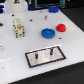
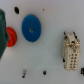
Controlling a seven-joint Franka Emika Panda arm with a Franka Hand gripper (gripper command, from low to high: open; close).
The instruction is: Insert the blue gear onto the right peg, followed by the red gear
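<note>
Since both gears lie loose on the white surface (image 1: 15, 55), nothing is mounted yet: the blue gear (image 1: 48, 33) rests flat, the red gear (image 1: 61, 27) just beside it at two o'clock. At six o'clock from the blue gear, the plate (image 1: 45, 56) holds the right peg (image 1: 51, 50) upright and bare; whether the claw is released or clenched cannot be told.

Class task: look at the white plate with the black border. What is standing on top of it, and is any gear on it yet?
Two thin dark pegs stand upright on the white plate, including the right peg. Neither carries a gear: the blue gear and the red gear lie apart on the table. Nothing covers the plate.
</note>
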